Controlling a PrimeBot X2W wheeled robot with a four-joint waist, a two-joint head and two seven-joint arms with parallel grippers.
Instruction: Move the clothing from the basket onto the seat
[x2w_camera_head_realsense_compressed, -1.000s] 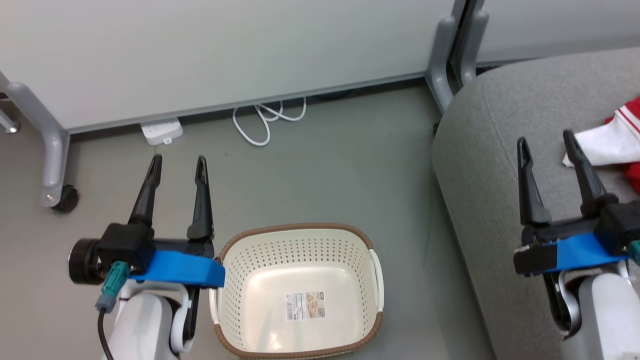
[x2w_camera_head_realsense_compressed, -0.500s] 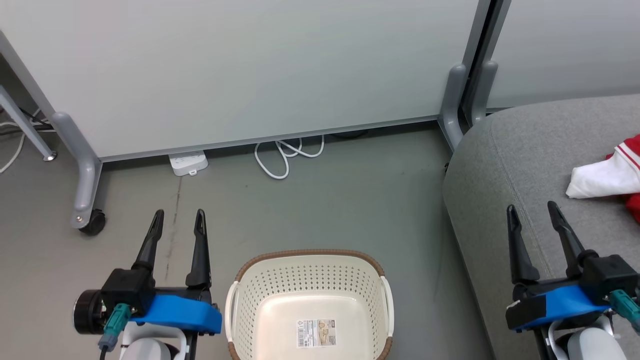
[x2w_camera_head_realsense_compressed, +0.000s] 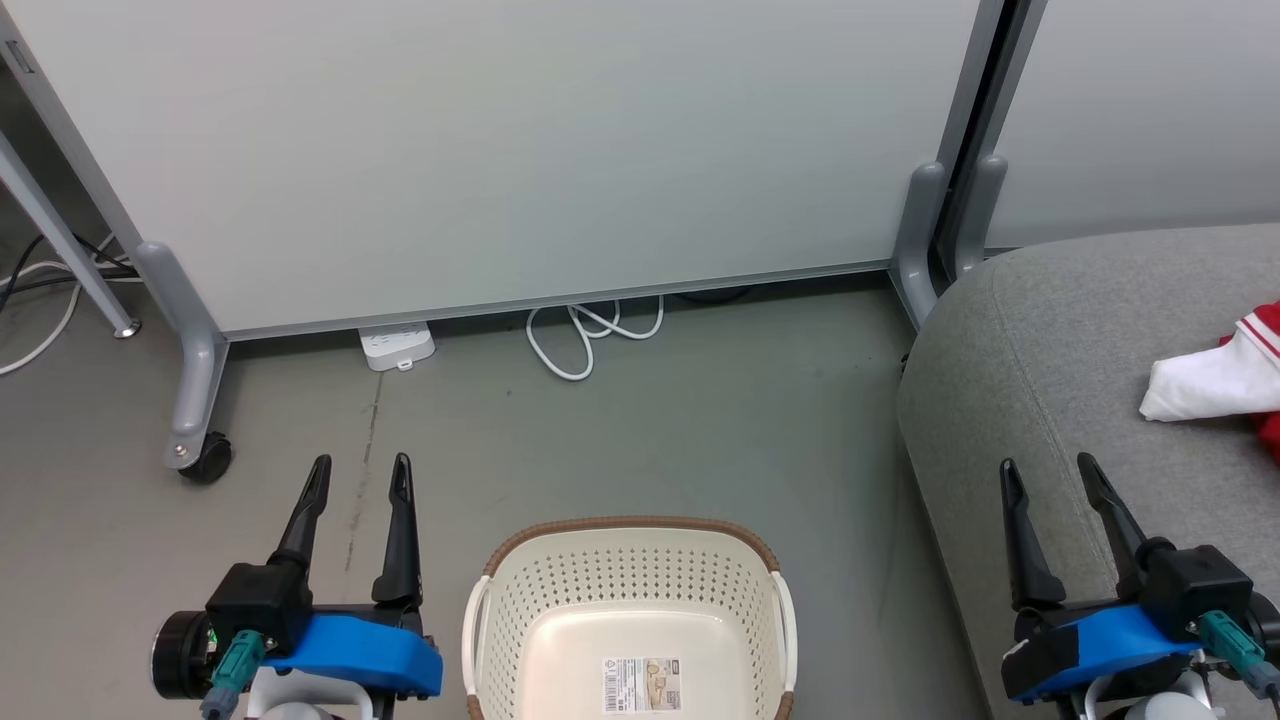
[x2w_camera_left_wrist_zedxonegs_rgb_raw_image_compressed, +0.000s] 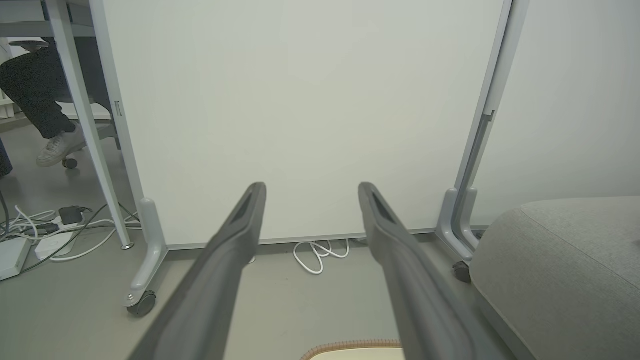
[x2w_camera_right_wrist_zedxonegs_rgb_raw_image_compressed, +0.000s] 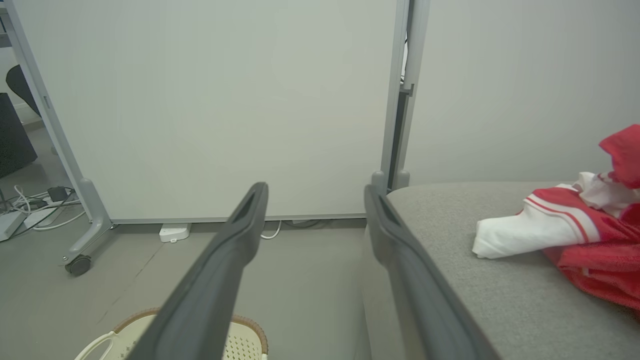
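**Colours and patterns, quick pass**

Small rounded cream plastic basket: dotted perforation pattern on walls, brown woven-look rim, white handles. Its paper label looks white with tan print, though it is too small to be sure. Soft fabric clothing: bright red, white panel, thin white stripes. Large upholstered sofa: plain mid-grey. The left gripper and right gripper: black fingers, blue band. Smooth floor: grey-green. Flat partition panels: pale grey-white, with grey frames. Looped cable: white.

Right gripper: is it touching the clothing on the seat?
Apart. In the head view, a stretch of bare seat separates the open right gripper from the clothing.
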